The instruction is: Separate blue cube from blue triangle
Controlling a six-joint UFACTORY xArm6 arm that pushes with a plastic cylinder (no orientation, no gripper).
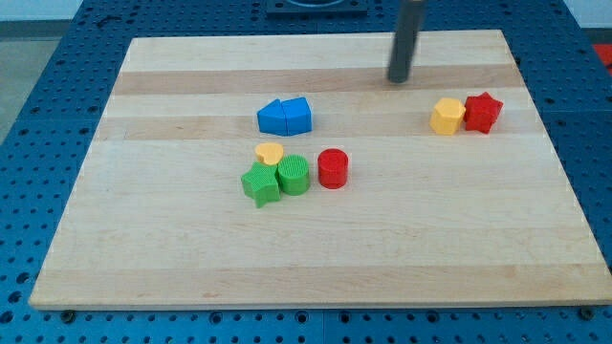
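My tip (399,79) rested near the top of the wooden table (191,258), well apart from the blue cube (296,116) and blue triangle (273,118), which touched each other left of centre. There was no hand on the rod, so nothing was held. A yellow block (447,117) touched a red star (483,112) at the view's right.

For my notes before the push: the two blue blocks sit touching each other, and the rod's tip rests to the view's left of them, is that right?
Not quite: my tip is up and to the view's right of the blue triangle and blue cube, as the camera view shows. They do touch.
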